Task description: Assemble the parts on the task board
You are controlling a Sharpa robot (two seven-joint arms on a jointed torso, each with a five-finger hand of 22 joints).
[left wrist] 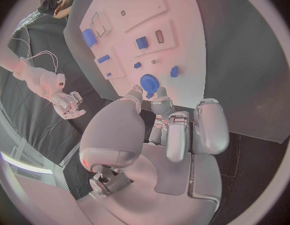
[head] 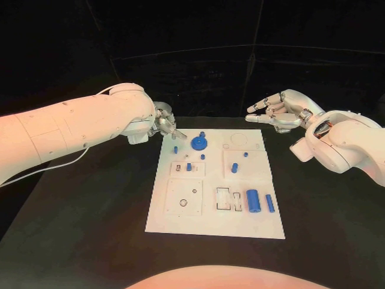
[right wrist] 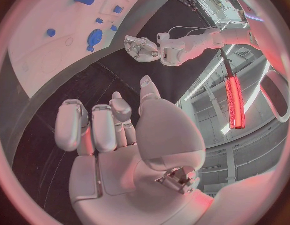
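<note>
The white task board (head: 210, 223) lies in the middle of the black table. On it sit blue parts: a round disc part (head: 200, 143) near the far left corner, a short peg (head: 234, 167), a thick cylinder (head: 252, 200) and a thin bar (head: 270, 203). My left hand (head: 165, 125) hovers at the board's far left corner, fingers apart and holding nothing. In the left wrist view its fingertips (left wrist: 159, 96) hang just short of the disc part (left wrist: 149, 81). My right hand (head: 279, 111) floats beyond the far right corner, fingers spread and empty.
Recessed slots (head: 228, 198) and a square plate (head: 186, 201) mark the board's near half. Black table surface (head: 88, 205) lies bare on both sides of the board. The right wrist view shows the board (right wrist: 51, 55) and my left hand (right wrist: 141, 47) across from it.
</note>
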